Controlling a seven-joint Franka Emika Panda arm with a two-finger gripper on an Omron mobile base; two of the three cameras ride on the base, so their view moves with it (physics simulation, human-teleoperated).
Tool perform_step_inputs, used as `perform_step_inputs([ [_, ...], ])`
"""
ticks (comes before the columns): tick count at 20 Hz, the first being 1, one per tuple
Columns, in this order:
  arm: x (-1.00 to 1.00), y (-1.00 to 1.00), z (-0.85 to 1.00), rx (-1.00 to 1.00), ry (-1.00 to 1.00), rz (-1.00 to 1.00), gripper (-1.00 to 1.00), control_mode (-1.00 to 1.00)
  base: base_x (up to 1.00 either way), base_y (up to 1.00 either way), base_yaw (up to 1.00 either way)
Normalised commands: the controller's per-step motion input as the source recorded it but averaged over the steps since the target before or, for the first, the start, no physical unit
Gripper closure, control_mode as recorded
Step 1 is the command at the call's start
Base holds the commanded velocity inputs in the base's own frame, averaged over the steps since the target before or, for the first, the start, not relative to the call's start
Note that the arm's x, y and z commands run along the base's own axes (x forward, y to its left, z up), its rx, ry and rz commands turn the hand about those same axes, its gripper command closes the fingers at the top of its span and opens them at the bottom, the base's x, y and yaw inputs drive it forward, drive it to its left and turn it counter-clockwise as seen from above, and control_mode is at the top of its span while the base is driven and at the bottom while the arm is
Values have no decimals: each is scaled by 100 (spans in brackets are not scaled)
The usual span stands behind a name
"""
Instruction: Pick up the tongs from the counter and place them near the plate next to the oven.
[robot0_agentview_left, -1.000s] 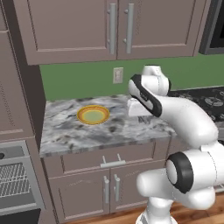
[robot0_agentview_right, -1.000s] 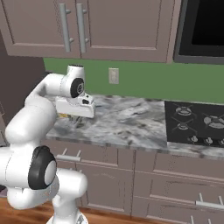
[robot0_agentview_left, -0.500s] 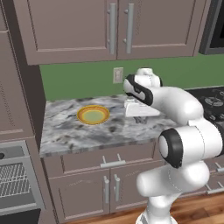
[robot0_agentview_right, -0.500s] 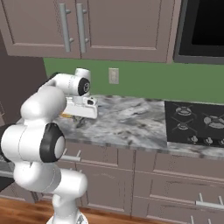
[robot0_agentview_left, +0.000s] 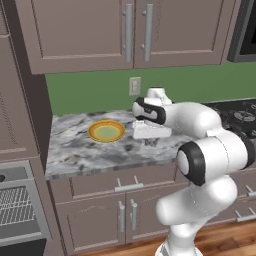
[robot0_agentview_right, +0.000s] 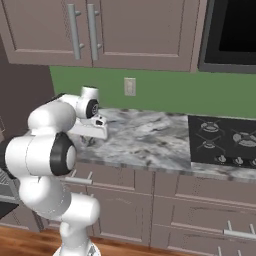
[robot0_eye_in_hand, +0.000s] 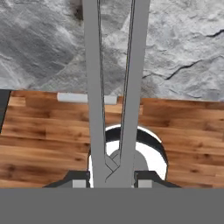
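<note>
I am looking at the big tabletop (robot0_agentview_left: 85, 150) first. It is grey and white stone, and it runs from the oven (robot0_agentview_left: 17, 210) side across to the black cooktop (robot0_agentview_right: 225, 142). The oven sits low in the brown cabinets, and I can see its wire racks. That is why the plate (robot0_agentview_left: 106, 131) matters: it lies on the end of the tabletop closest to the oven, so it marks where I need to put things down.

My arm is bent low over the tabletop, a little to one side of the plate and not touching it. I keep the hand up off the stone so what it carries does not scrape.

The tongs (robot0_eye_in_hand: 114, 87) are in my hand. In the hand view their two long grey arms run up from the fingers (robot0_eye_in_hand: 112, 180) and meet at the bottom, right where I hold them. The fingers are pinched narrow on that joined end, I think because it is the thinnest and firmest part to grab. The far ends of the tongs reach out over the stone.

I think I am most of the way there. Next I need to bring the tongs down beside the plate, not on top of it, and then let go.
</note>
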Motion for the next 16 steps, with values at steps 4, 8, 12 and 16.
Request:
perform_step_inputs([
  [4, 57, 25, 3, 0, 0, 3, 100, -100, 0, 0, 0],
  [8, 55, 2, -12, 0, -2, 10, 100, -100, 0, 0, 0],
  [12, 18, 0, -30, 0, -7, 18, 100, -100, 0, 0, 0],
  [16, 1, 0, -9, 0, -13, 22, 100, -100, 0, 0, 0],
])
